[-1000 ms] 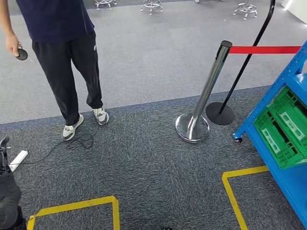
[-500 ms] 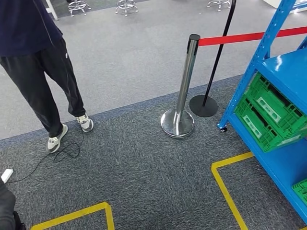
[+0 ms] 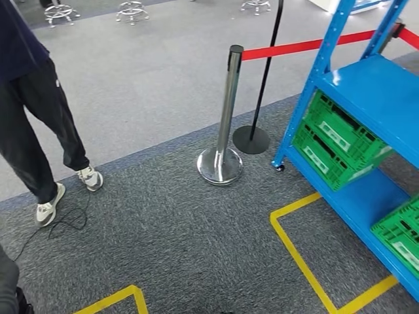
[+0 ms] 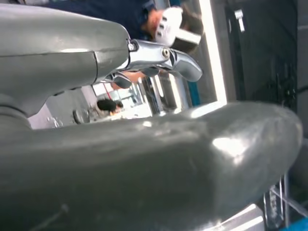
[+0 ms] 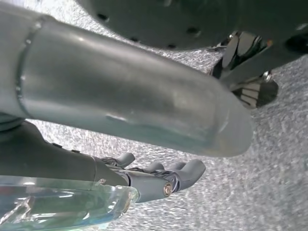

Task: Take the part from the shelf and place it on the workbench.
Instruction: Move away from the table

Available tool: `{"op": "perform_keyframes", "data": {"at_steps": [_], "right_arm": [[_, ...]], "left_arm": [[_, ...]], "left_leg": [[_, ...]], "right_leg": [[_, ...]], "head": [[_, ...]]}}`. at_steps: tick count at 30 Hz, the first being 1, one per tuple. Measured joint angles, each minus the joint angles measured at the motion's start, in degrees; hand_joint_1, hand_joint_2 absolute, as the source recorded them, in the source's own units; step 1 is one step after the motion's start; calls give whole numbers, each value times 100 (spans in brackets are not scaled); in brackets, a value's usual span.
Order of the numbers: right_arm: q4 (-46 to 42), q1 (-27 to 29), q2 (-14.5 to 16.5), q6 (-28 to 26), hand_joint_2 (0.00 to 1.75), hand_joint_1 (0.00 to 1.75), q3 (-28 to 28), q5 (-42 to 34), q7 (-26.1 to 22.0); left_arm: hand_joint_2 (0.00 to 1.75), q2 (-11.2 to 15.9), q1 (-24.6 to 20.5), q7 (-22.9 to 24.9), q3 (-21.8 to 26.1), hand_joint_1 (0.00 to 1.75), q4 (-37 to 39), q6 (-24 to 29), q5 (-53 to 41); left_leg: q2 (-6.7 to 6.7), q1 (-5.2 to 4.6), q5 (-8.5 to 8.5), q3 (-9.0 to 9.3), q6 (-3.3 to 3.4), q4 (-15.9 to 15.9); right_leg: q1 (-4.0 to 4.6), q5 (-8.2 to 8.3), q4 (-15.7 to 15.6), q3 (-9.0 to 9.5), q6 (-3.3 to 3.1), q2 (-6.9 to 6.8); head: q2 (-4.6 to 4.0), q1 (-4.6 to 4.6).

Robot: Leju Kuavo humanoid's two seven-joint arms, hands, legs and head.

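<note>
**Shelf swings into view, part not yet picked out**

Shelf (image 3: 375,91), blue, now fills the right of the head view with green crates (image 3: 336,140) on its lower tier; which holds the part I cannot tell. Earlier it only edged the frame: the camera has turned, so the approach is under way. The post (image 3: 224,118) and person (image 3: 35,118) have slid left.

Left wrist view: left hand (image 4: 163,53) has fingers extended, holding nothing.

Right wrist view: right hand (image 5: 163,178) hangs loosely open over carpet, empty.

camera turned right, shelf (image 3: 368,98) nearer
</note>
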Motion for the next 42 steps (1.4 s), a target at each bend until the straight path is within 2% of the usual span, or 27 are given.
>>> {"op": "perform_keyframes", "data": {"at_steps": [1, 4, 6, 8, 10, 11, 13, 14, 15, 16, 17, 19, 20, 22, 23, 24, 26, 28, 29, 30, 31, 32, 34, 36, 39, 41, 42], "right_arm": [[-1, 7, -1, 0, 0, 0, -1, 1, 0], [-3, 4, -4, 0, 0, 0, -1, 1, 1], [-4, -15, -4, 0, 0, 0, 0, 1, 1], [-4, -10, -4, 0, 0, 0, 0, 1, 8], [-4, 3, -4, 1, 0, 0, -1, 6, 22], [-5, -1, -4, 2, 0, 0, -2, 10, 29], [-8, -14, -4, 10, 0, 0, -2, 22, 43], [-9, -16, -4, 15, 0, 0, -2, 28, 49], [-9, -11, -4, 19, 0, 0, -2, 34, 56], [-9, -6, -4, 19, 0, 0, -2, 39, 60], [-9, -4, -4, 20, 0, 0, -2, 43, 60], [-9, -11, -3, 19, 0, 0, -2, 43, 52], [-11, -18, -2, 19, 0, 0, -2, 42, 45], [-17, -18, -2, 17, 0, 0, -2, 34, 29], [-19, -5, -2, 17, 0, 0, -5, 27, 21], [-20, 11, -2, 17, 0, 0, -12, 18, 13], [-20, 23, -2, 20, 0, 0, -32, 4, -6], [-20, 3, -2, 28, 0, 0, -48, -5, -34], [-20, -7, -4, 36, 0, 0, -57, -10, -50], [-20, -12, -13, 51, 0, 0, -69, -16, -65], [-20, -13, -27, 75, 0, 0, -85, -22, -80], [-20, -13, -51, 106, 0, 0, -104, -29, -96], [-20, -27, -108, 175, 0, 0, -142, -58, -137], [-20, -65, -141, 227, 0, 0, -179, -99, -185], [-20, -103, -169, 258, 0, 0, -248, -169, -245], [-20, -118, -178, 259, 0, 0, -301, -206, -262], [-20, -132, -179, 258, 0, 0, -321, -221, -257]], "left_arm": [[0, 0, -1, 1, -1, 0, 0, 0, 1], [0, 0, -3, 1, -2, 0, -1, 0, 1], [0, 0, -4, 1, -3, 0, -3, 1, 1], [0, 1, -10, 1, -6, 0, -9, 4, 14], [0, 13, -19, 0, -10, 0, -18, 17, 40], [0, 25, -23, 0, -12, 0, -24, 31, 51], [0, 54, -25, 0, -15, 0, -29, 66, 55], [0, 68, -25, -1, -18, 0, -29, 84, 45], [0, 81, -25, -3, -22, 0, -29, 100, 27], [0, 95, -26, -6, -30, 0, -29, 117, 7], [0, 108, -26, -9, -40, 0, -30, 137, -15], [0, 124, -29, -14, -64, 0, -37, 192, -43], [0, 127, -28, -22, -77, 0, -43, 231, -46], [0, 130, -18, -75, -98, 0, -63, 317, 3], [0, 130, -12, -127, -104, 0, -81, 359, 61], [0, 131, -9, -187, -107, 0, -105, 391, 124], [0, 140, 2, -291, -113, 0, -155, 395, 222], [0, 163, 4, -305, -134, 0, -183, 290, 295], [0, 175, -12, -263, -162, 0, -184, 198, 357], [0, 184, -41, -198, -194, 0, -179, 90, 444], [0, 189, -79, -122, -226, 0, -164, -25, 538], [0, 189, -120, -49, -254, 0, -132, -133, 632], [0, 187, -184, 67, -273, 0, -17, -303, 789], [0, 181, -216, 152, -274, 0, 137, -424, 955], [0, 128, -259, 184, -224, 0, 426, -569, 1302], [0, 45, -291, 136, -108, 0, 633, -672, 1570], [0, -3, -302, 112, -29, 0, 733, -723, 1688]], "left_leg": [[54, -3, -6, 9, -2, 1], [189, -24, -48, 57, -47, 16], [264, -54, -70, 71, -94, 33], [326, -55, -78, 69, -140, 37], [214, -35, -192, 15, -207, 171], [108, -24, -337, -86, -239, 396], [-59, -9, -707, -455, -273, 1155], [-83, -4, -828, -642, -279, 1511], [-92, -1, -840, -758, -281, 1705], [-100, 4, -735, -768, -278, 1680], [-120, 12, -537, -665, -274, 1431], [-320, 47, -135, -301, -274, 633], [-429, 64, -29, -164, -269, 322], [-538, 68, -5, -83, -229, 84], [-489, 61, 6, -91, -188, 79], [-435, 57, 21, -91, -145, 65], [-309, 56, 47, -86, -59, 38], [-181, 37, 48, -91, -14, 35], [-116, 26, 47, -93, -8, 36], [-56, 17, 46, -95, -5, 37], [1, 13, 46, -94, -5, 38], [49, 11, 44, -90, -7, 39], [137, 1, 33, -73, -28, 46], [211, -20, 19, -63, -78, 61], [287, -17, 15, -55, -173, 63], [145, -1, -141, -137, -243, 263], [40, 8, -307, -267, -273, 542]], "right_leg": [[1, 96, -106, 79, -2, -15], [19, 521, -1197, 719, -41, -248], [44, 574, -1545, 916, -98, -345], [55, 590, -1553, 900, -170, -249], [38, 618, -1569, 887, -235, -159], [24, 634, -1579, 884, -263, -113], [17, 648, -1579, 862, -291, -13], [16, 652, -1579, 853, -296, 42], [15, 654, -1579, 848, -297, 100], [12, 658, -1578, 848, -293, 158], [6, 663, -1578, 851, -284, 220], [1, 677, -1565, 841, -246, 344], [2, 689, -1558, 821, -218, 401], [-1, 722, -1564, 769, -146, 500], [-16, 744, -1585, 738, -108, 549], [-24, 738, -1570, 708, -78, 529], [-19, 549, -1276, 538, -39, 317], [-10, 158, -545, 209, -18, 64], [-11, 1, -175, 50, -8, 21], [-11, -64, 47, -32, -3, 2], [-11, -21, 44, 0, -2, -8], [-11, 110, -189, 150, -5, -26], [0, 409, -1006, 638, -24, -164], [19, 532, -1511, 932, -69, -268], [26, 564, -1572, 931, -166, -162], [-1, 598, -1594, 926, -230, -82], [-13, 613, -1601, 918, -253, -40]], "head": [[-1, 1], [-1, 1], [-1, -8], [0, -10], [0, -16], [0, -22], [-1, -28], [-1, -26], [-1, -26], [-1, -26], [-1, -25], [-1, -31], [0, -31], [0, -38], [0, -38], [-1, -39], [-1, -13], [-1, 13], [-1, 13], [-1, 13], [-1, 14], [-1, 14], [-1, 15], [-1, 8], [0, 3], [0, -8], [0, -17]]}}
